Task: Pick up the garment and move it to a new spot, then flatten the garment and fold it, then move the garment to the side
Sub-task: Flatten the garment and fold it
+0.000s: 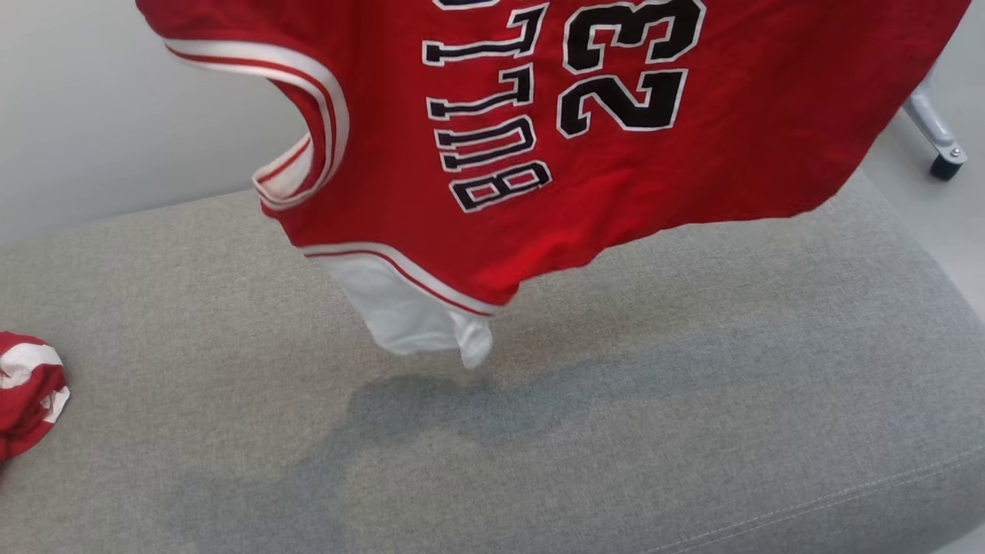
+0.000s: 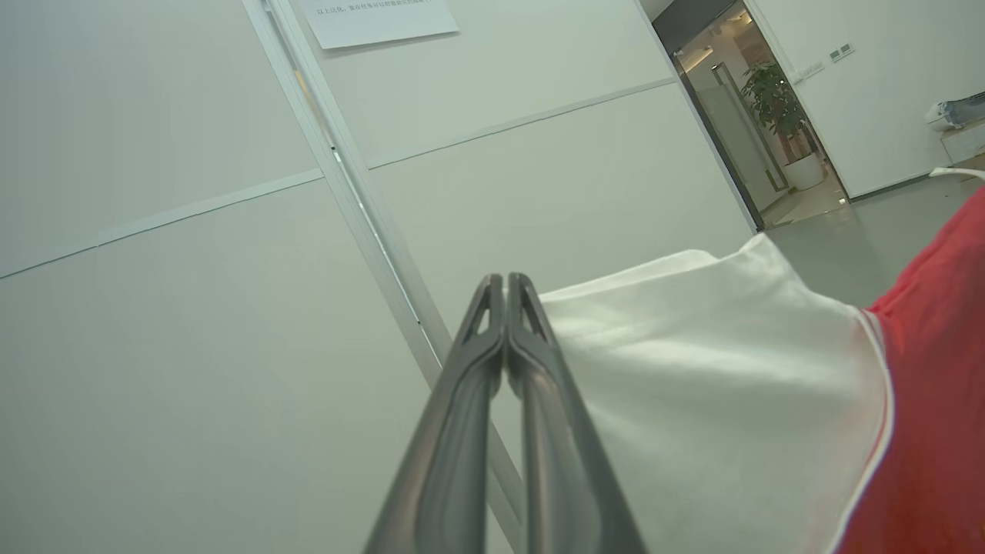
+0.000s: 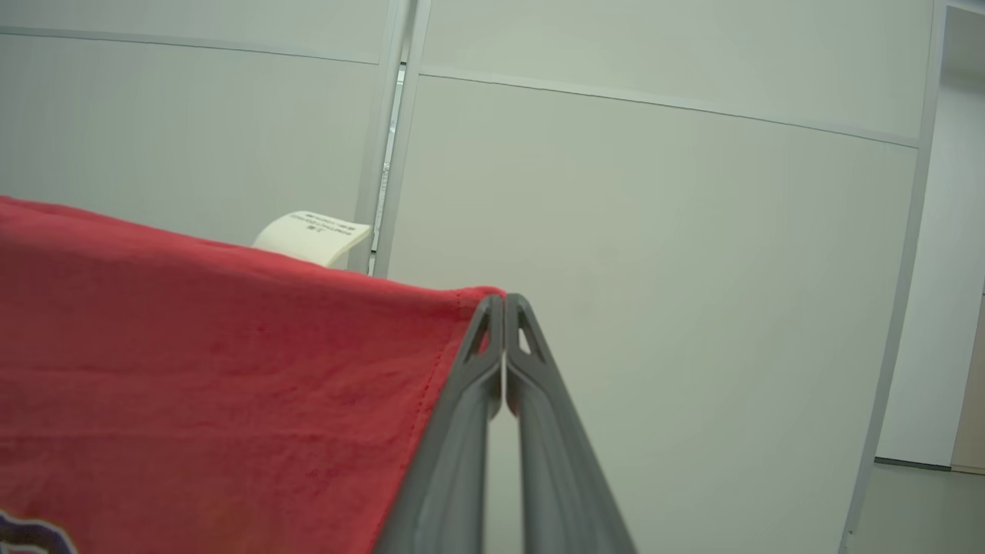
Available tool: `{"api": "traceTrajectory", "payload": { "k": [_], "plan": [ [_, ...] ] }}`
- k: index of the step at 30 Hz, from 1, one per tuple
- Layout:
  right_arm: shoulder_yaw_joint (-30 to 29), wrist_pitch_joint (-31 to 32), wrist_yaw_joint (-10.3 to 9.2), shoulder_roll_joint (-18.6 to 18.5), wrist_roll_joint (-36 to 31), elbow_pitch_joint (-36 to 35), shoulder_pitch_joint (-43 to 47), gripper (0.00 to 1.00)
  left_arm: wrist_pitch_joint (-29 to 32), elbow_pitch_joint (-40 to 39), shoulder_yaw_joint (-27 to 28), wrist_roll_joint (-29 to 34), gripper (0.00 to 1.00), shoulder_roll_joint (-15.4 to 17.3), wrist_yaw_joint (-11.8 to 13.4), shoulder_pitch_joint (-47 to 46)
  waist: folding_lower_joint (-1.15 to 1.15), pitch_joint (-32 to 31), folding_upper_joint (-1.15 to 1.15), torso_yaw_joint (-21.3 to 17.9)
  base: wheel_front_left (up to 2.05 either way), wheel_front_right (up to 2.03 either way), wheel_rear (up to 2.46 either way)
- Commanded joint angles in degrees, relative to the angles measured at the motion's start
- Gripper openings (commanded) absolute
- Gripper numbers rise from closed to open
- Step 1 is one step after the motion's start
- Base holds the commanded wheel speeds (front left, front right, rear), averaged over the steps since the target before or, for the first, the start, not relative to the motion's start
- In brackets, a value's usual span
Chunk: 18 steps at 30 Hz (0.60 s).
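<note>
Hanging above grey cushion (image 1: 692, 400) — red shirt (image 1: 754, 131). Its white sleeve spreading right of left pincer (image 2: 505, 281), pinching it tight; red corner sitting left of right pincer (image 3: 504, 302) — also squeezing it.

The basketball jersey (image 1: 731, 154) is bright red, with black lettering and a black 23 outlined in white, white-and-red striped armhole trim and a plain white sleeve (image 1: 400, 308). The cushion (image 1: 692, 385) across the lower frame is heathered grey with a pale stitched seam; the bunched cloth (image 1: 27, 392) at the left edge is red and white. Both the left gripper (image 2: 505, 278) and right gripper (image 3: 504, 300) are dark grey.
</note>
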Motion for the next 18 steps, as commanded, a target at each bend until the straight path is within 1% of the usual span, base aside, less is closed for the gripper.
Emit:
{"api": "traceTrajectory", "payload": {
  "k": [1, 5, 8, 11, 15, 18],
  "plan": [
    [0.48, 0.55, -0.04, -0.17, 1.10, 0.48, -0.54, 0.00, 0.70, -0.19, 0.13, -1.20, 0.00, 0.24, 0.32, 0.48, 0.00, -0.05, 0.00, 0.49, 0.00, 0.00, 0.00],
    [2.26, 2.88, -0.04, -0.11, 3.09, 2.34, -0.94, 0.00, 3.75, -0.69, -1.64, -2.26, 0.00, 0.22, 0.24, 1.93, 0.00, 0.85, 0.00, 0.72, 0.00, 0.00, 0.00],
    [3.78, 4.92, -0.04, 1.10, 4.16, 3.81, -2.17, 0.00, 6.55, -0.98, -2.59, -2.86, 0.00, -1.02, 0.18, 1.05, 0.00, 3.34, 0.00, 0.79, 0.00, 0.00, 0.00],
    [6.15, 6.66, -0.04, 2.88, 2.69, 6.30, -4.68, 0.00, 8.64, 0.21, -3.54, -2.07, 0.00, -3.47, 0.13, -1.14, 0.00, 7.38, 0.00, 0.99, 0.00, 0.00, 0.00],
    [7.91, 7.52, -0.04, 7.32, 0.64, 12.26, -11.01, 0.00, 9.73, 4.96, -4.68, 0.93, 0.00, -8.04, 0.10, -6.09, 0.00, 15.39, 0.00, 1.11, 0.00, 0.00, 0.00],
    [8.57, 5.82, -0.04, 11.73, -2.64, 18.26, -17.49, 0.00, 8.56, 10.40, -5.56, 5.56, 0.00, -11.49, 0.08, -11.44, 0.00, 22.34, 0.00, 0.65, 0.00, 0.00, 0.00]
  ]
}}
